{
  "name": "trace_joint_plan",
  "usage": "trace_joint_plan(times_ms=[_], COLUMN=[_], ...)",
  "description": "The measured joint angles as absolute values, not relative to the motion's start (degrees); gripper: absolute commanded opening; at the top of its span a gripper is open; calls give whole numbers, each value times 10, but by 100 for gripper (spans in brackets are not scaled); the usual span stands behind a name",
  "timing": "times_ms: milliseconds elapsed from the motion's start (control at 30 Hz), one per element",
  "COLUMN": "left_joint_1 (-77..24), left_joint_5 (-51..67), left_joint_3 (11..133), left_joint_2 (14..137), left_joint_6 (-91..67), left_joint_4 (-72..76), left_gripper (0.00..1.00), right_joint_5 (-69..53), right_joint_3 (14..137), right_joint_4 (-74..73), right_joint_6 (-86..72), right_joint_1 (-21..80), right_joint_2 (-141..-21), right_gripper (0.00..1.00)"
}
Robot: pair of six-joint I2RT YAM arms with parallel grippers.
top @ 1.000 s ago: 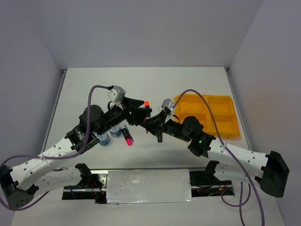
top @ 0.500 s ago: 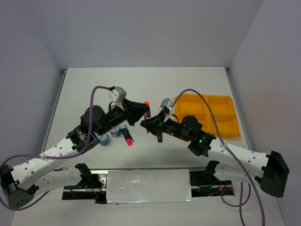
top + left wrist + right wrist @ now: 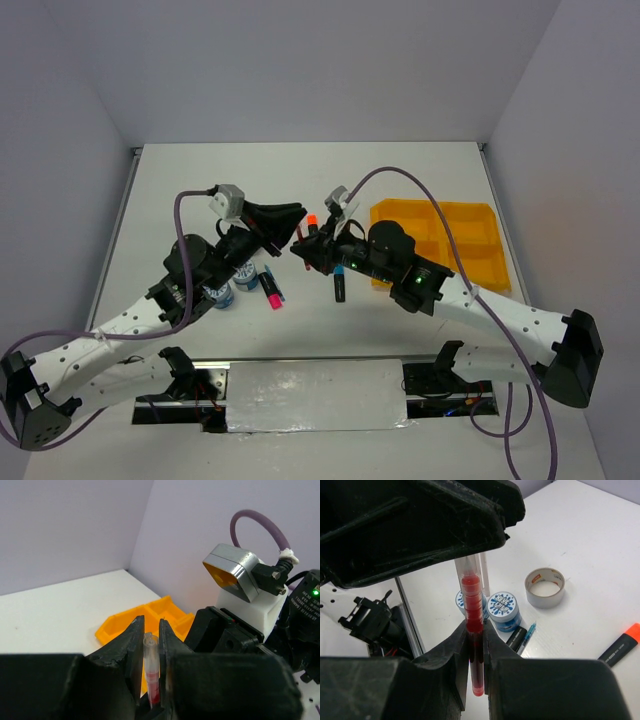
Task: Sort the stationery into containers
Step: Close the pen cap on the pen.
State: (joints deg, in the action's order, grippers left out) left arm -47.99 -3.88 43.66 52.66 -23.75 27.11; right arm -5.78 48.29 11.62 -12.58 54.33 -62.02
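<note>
A thin red pen [image 3: 472, 600] with a clear cap end [image 3: 150, 652] hangs above the table between both arms. My left gripper [image 3: 150, 630] is shut on its clear end. My right gripper [image 3: 476, 627] is shut on its red barrel. Seen from above, the two grippers meet at mid-table, the left gripper [image 3: 290, 218] beside the right gripper [image 3: 306, 246]. The yellow-orange tray [image 3: 468, 240] lies to the right. On the table below lie a grey tape ring [image 3: 546, 586], two blue-white tubs [image 3: 503, 609], a blue pen [image 3: 529, 631] and an orange-capped highlighter [image 3: 620, 644].
A pink-capped highlighter [image 3: 271, 291] and a blue-capped highlighter [image 3: 340, 281] lie near the front, under the arms. The tubs [image 3: 222, 295] sit beneath my left arm. White walls close the table's left, back and right sides.
My left gripper has closed on the pen's clear end. The right gripper has moved back, still holding the pen, and the blue-capped highlighter now shows below it.
</note>
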Motion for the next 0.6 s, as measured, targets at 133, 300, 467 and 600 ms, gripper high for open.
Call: trace_joint_plan(times_ms=[133, 300, 467, 600], left_joint_1=[-480, -488, -502, -509], left_joint_5=[-65, -98, -136, -145], left_joint_3=[420, 386, 342, 325], left_joint_2=[525, 531, 539, 546], left_joint_6=[-247, -261, -273, -284], left_joint_4=[315, 377, 429, 461], left_gripper=[0, 0, 0, 0], right_joint_5=[-76, -112, -160, -195], right_joint_3=[514, 558, 596, 615], right_joint_4=[96, 35, -23, -61], right_joint_6=[-125, -119, -108, -86], right_joint_1=[532, 515, 496, 486], right_joint_2=[-634, -652, -672, -680], right_gripper=[0, 0, 0, 0])
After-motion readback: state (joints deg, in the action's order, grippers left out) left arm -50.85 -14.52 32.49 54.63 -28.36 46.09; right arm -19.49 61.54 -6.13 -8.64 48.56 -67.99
